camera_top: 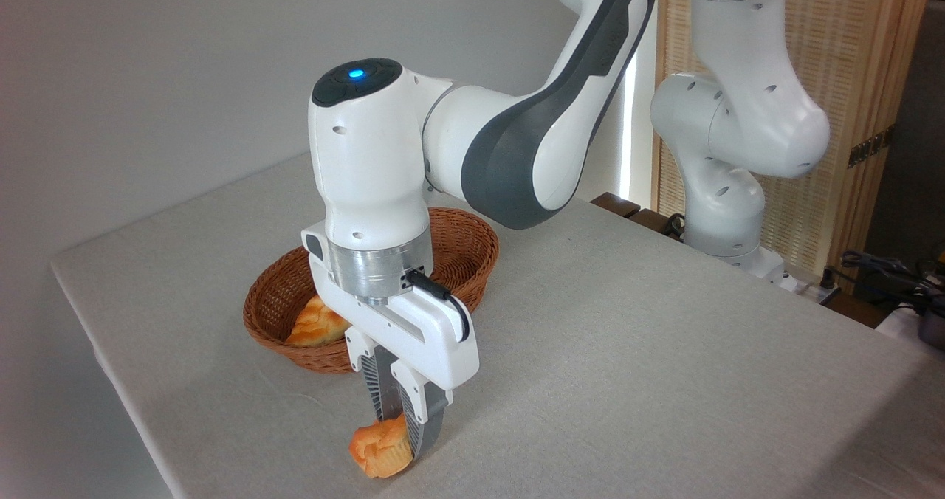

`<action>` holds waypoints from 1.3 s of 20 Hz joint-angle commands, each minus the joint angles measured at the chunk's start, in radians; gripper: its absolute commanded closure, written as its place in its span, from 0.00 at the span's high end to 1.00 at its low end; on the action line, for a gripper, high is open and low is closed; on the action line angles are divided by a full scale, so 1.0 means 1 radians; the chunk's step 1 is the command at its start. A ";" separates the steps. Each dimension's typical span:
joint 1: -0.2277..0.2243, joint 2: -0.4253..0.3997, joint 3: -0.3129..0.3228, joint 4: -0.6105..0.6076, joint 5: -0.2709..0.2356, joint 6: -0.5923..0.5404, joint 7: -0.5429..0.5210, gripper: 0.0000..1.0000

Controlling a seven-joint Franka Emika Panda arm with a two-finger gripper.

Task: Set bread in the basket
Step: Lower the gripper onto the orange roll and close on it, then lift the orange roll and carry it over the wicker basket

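While the tool (399, 429) closes on the bun (380, 449), the wicker basket (472, 252) lies toward eleven o'clock, just beside.

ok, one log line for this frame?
phase: grasp | tool: closing on bun | bun: at table level, near edge | basket: behind, already holds loaf | next: lift

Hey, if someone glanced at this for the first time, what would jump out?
The white arm fills the middle, its gripper closing on an orange bun near the table's front edge. Just behind sits a brown wicker basket with a golden loaf inside.
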 commanded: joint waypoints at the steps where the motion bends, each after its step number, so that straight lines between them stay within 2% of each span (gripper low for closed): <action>1: 0.012 0.016 0.001 0.005 -0.002 0.015 0.016 0.24; 4: 0.012 0.006 0.008 0.023 -0.002 0.010 0.013 0.24; 6: 0.014 -0.004 0.011 0.040 -0.004 -0.004 0.012 0.18; 11: 0.014 -0.010 0.018 0.131 -0.004 -0.114 0.012 0.18; 13: 0.014 -0.035 0.016 0.181 -0.005 -0.195 0.007 0.21; 16: 0.012 -0.093 0.001 0.238 -0.022 -0.396 0.007 0.22; 18: 0.011 -0.142 -0.034 0.238 -0.056 -0.512 0.004 0.26; 21: 0.011 -0.190 -0.082 0.231 -0.122 -0.654 -0.001 0.26; 24: 0.011 -0.214 -0.111 0.208 -0.237 -0.734 -0.028 0.28; 26: 0.011 -0.222 -0.165 0.163 -0.248 -0.735 -0.034 0.31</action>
